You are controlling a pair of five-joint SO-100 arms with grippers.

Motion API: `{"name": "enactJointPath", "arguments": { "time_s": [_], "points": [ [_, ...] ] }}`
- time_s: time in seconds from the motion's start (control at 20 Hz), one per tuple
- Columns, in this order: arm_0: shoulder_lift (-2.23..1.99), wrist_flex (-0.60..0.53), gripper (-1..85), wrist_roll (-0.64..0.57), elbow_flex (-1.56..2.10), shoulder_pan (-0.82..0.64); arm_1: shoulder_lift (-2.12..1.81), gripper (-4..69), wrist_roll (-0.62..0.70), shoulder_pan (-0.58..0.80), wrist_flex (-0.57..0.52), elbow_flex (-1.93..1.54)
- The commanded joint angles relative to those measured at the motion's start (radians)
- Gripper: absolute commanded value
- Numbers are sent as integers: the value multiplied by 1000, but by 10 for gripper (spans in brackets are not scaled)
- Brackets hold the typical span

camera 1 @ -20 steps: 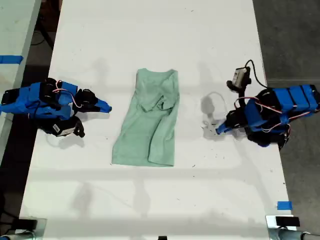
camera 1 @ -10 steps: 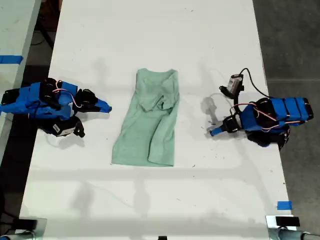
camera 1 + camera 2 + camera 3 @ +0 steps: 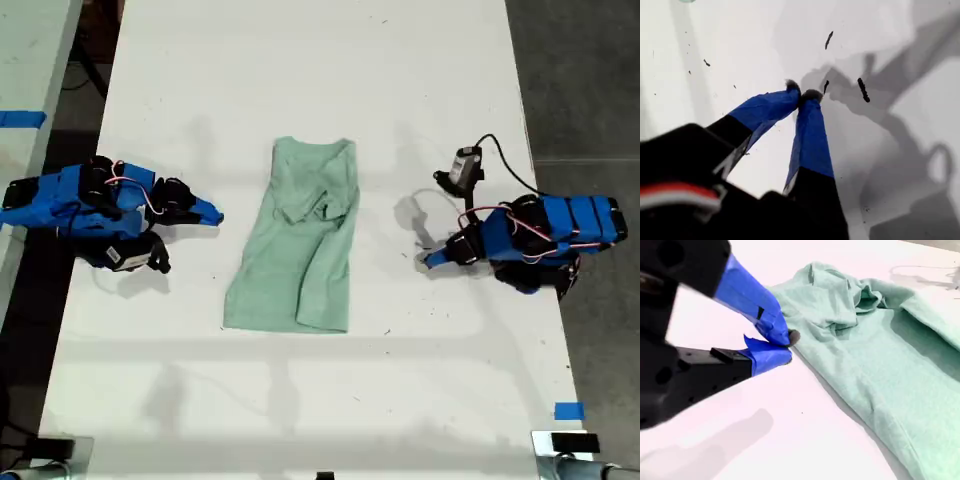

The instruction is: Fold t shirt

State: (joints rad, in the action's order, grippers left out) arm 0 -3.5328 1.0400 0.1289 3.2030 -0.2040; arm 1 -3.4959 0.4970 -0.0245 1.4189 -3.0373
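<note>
The pale mint-green t shirt [image 3: 300,245] lies partly folded in the middle of the white table [image 3: 300,80], with one sleeve bunched over its chest. In the second wrist view the t shirt [image 3: 880,340] fills the area just beyond the jaws. My second gripper [image 3: 215,216] [image 3: 787,345] is shut and holds nothing; it rests at the exterior view's left, a short gap from the shirt's edge. My first gripper [image 3: 428,261] [image 3: 802,92] is shut on nothing over bare table at the exterior view's right, apart from the shirt.
Small black specks [image 3: 862,90] mark the table near my first gripper. A blue tape piece [image 3: 568,411] sits at the exterior view's lower right. Dark floor [image 3: 580,80] borders the table on the exterior view's right, and another pale surface [image 3: 25,60] lies on its left.
The arm at the exterior view's right has stretched out and lowered, its gripper tip shifting slightly toward the shirt. The other arm and the shirt have not moved.
</note>
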Motion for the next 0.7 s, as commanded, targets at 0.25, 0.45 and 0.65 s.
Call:
{"name": "enactJointPath", "arguments": {
  "time_s": [0.25,0.45,0.65],
  "points": [
    [-3,-18,-2,11,21,2,-8,18,-11,17,-21,-43],
    [-3,-20,-2,11,21,18,-8,18,-8,18,-21,-43],
    [-3,-20,-2,12,21,12,-8,17,-18,18,-21,-43]
  ]
}}
